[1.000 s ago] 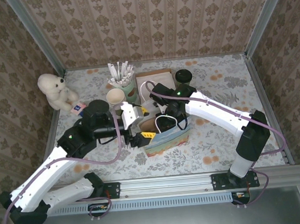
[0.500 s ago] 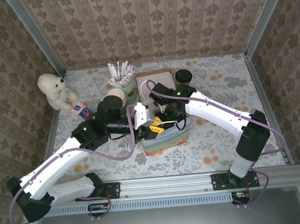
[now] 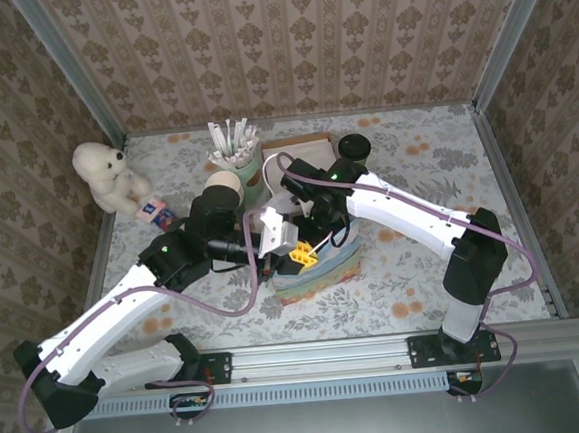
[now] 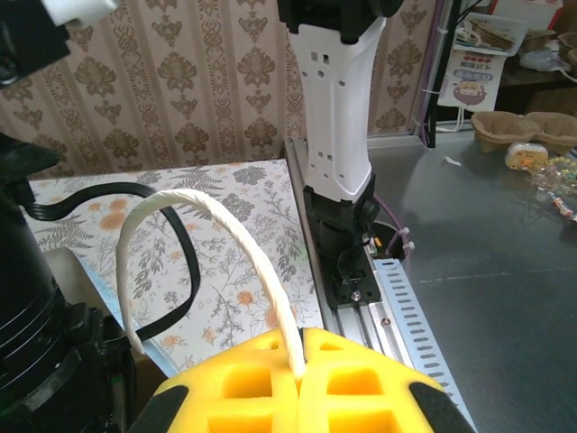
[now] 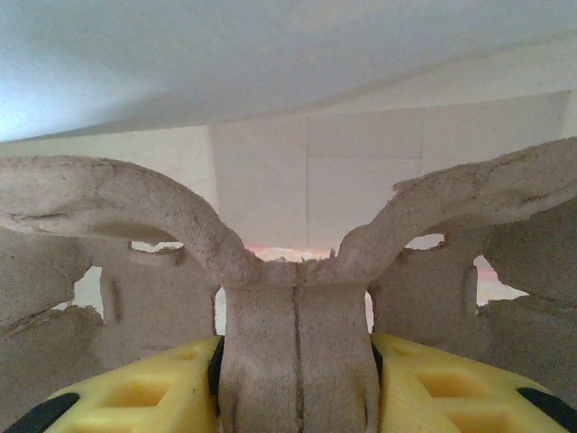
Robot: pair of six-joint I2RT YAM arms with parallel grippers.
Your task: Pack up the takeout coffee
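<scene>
Evidently mid-loading: left gripper (image 4: 302, 365) is pinched shut on the handle (image 4: 178, 196) of the bag (image 3: 324, 274), right gripper (image 5: 297, 388) is clamped on a pulp carrier (image 5: 297, 298) at its mouth — the coffee (image 3: 352, 148) stands untouched behind, by the box (image 3: 294, 144) — so seating the carrier, then fetching the coffee, likely follows.

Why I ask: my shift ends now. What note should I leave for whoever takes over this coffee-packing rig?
Left claw: shut on the bag's white handle.
Right claw: shut on the centre post of a pulp cup carrier, low over the mouth of the paper bag, apparently inside it.
Takeout coffee: lidded, upright at the back of the table, beside the brown box; neither claw touches it.
Done: handle pinched, carrier gripped.
Left: probably seat the carrier, then fetch the coffee and pack it into the bag.
</scene>
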